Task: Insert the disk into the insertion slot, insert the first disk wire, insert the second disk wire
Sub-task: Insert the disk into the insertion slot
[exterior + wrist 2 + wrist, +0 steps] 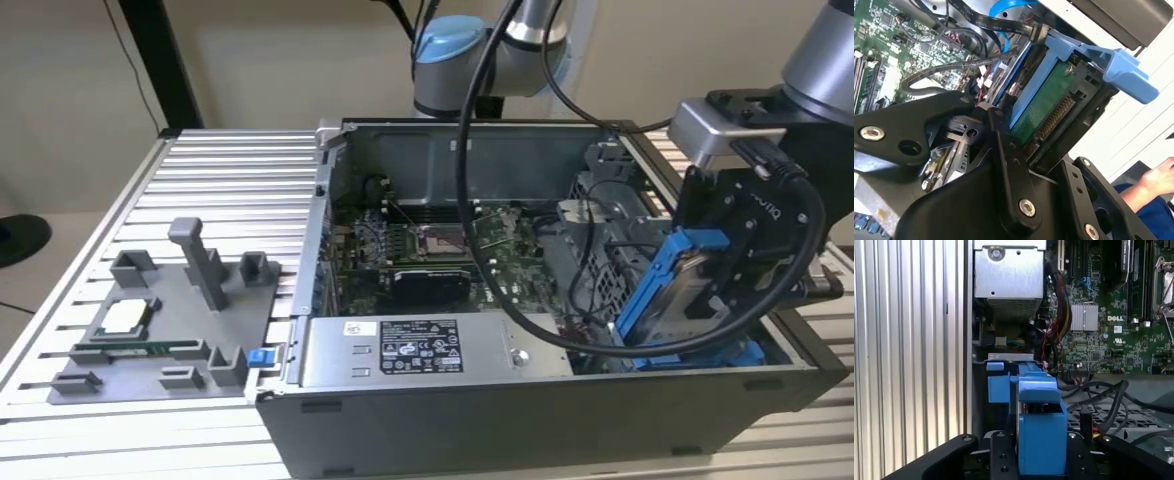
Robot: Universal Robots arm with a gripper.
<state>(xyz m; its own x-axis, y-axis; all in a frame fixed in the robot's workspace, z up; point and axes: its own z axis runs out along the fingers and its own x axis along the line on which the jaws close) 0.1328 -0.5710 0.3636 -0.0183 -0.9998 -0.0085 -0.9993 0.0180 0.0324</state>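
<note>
- Table (227,160): a bench of ribbed aluminium slats, pale and matt, that carries everything else.
- Computer case (534,420): an open grey sheet-metal box. A green motherboard (427,250) lies flat on its floor.
- Arm (827,50): smooth grey tubes with light-blue joint caps, reaching in from the exterior view's right.
- Fixture (147,370): a flat grey plastic tray with upright posts and small pockets, on the table at the exterior view's left.
- Metal box (494,355): a wide grey box with a black-and-white sticker, set along the near wall of the case.
- Insertion slot (607,285): a bay of perforated grey metal with blue plastic rails, in the case corner at the exterior view's right.
- Disk (667,285): a flat rectangle in a glossy blue carrier frame, tilted steeply on end over the slot and not seated in it. Its lower end is down by the blue rails, but contact cannot be told. The second wrist view shows its green circuit-board face (1041,107) and a row of connector pins.
- Gripper (721,290): black, angular and bolted. Its jaws are closed to the disk's width and clamp the carrier from both sides.
- Cables (467,150): thin, black and round, looping over the case.
- A hand (1160,177) with a blue sleeve, beyond the case.
</note>
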